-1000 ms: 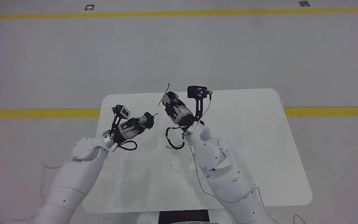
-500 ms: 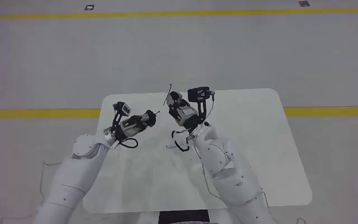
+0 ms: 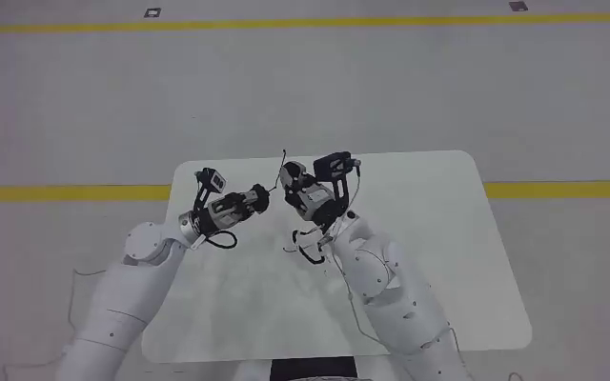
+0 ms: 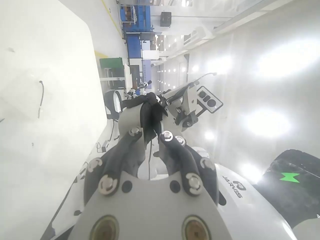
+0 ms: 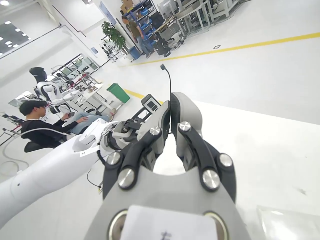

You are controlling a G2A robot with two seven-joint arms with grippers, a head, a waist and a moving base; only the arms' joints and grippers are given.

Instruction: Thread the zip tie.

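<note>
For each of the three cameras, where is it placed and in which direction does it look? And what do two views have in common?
Top view: above the arms, looking down at the white table; both arms show.
Left wrist view: on the left wrist, looking along the left gripper.
Right wrist view: on the right wrist, looking along the right gripper, shut on the zip tie.
Shared: each wrist view shows the other arm and the table.

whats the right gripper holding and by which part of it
The right gripper holds the zip tie by its strap, pinched between the shut fingers, with the head end sticking out past them.
</note>
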